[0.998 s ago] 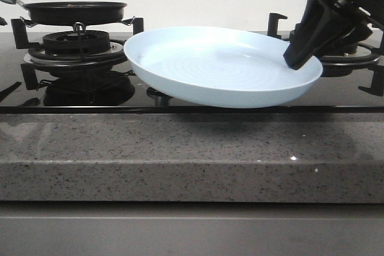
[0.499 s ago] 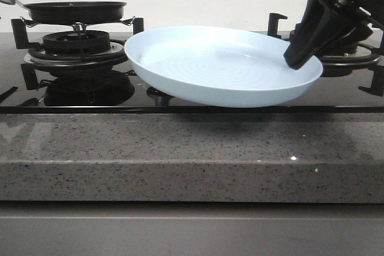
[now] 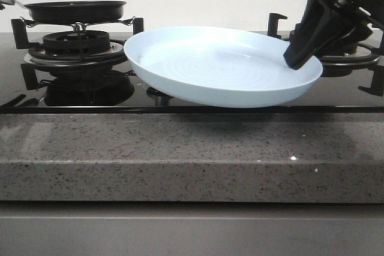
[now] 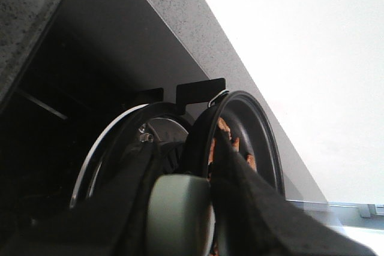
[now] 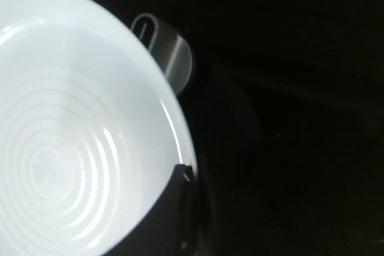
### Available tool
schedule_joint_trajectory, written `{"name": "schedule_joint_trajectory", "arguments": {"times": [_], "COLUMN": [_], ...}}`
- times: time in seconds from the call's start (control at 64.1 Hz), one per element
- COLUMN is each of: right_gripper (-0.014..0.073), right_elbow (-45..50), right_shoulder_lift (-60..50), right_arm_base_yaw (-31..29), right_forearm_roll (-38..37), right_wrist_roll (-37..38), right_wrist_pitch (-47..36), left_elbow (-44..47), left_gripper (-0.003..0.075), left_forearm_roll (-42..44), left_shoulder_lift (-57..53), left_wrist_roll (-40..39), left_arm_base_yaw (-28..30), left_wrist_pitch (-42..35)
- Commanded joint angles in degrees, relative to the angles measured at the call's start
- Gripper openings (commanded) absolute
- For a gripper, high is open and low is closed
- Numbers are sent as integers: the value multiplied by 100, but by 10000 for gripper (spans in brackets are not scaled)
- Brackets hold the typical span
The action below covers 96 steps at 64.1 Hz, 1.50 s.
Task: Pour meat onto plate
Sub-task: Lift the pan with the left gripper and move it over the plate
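A: What does the plate look like?

B: Wide, shallow, round and pale blue, with a glossy surface and faint rings pressed into its middle. It is bare. It hangs tilted above the front edge of the black glass stove, its left rim higher than its right, in the centre of the front view.

A: What holds it?

B: The right pincer is clamped on the rim at the plate's 3 o'clock; one black finger lies over the inner edge.

A: And the meat?

B: Small, flat, orange-brown pieces. They sit in the black frying pan, which is over the left burner, at about 10 o'clock from the plate and well apart from it. From the front the pan's wall hides them; the left wrist view shows a few past the rim.

A: The left pincer?

B: Its dark fingers are closing around the pan's pale handle.

A: Any writing or brand?

B: None I can read. The speckled grey stone desk is plain too.
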Motion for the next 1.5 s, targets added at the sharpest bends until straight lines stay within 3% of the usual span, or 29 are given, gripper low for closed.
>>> {"name": "schedule_joint_trajectory", "arguments": {"times": [0.0,0.156,0.234,0.359,0.78,1.482], "right_gripper": [-18,-18,-18,-18,-18,-18], "right_elbow": [-164,-164,-164,-164,-164,-164], "right_shoulder_lift": [-177,-177,-177,-177,-177,-177], "right_arm_base_yaw": [21,21,21,21,21,21], "right_forearm_roll": [223,223,223,223,223,223], "right_wrist_roll": [-55,-55,-55,-55,-55,-55], "right_wrist_pitch": [-97,-97,-97,-97,-97,-97], "left_elbow": [-178,-178,-178,-178,-200,-989], "left_gripper": [189,180,131,-22,-20,-20], "left_forearm_roll": [-417,-430,-430,-430,-914,-1446], "left_shoulder_lift": [-321,-321,-321,-321,-321,-440], "left_wrist_roll": [30,44,44,44,187,293], "left_arm_base_yaw": [19,19,19,19,38,-18], "left_wrist_pitch": [132,160,172,250,649,1436]}}
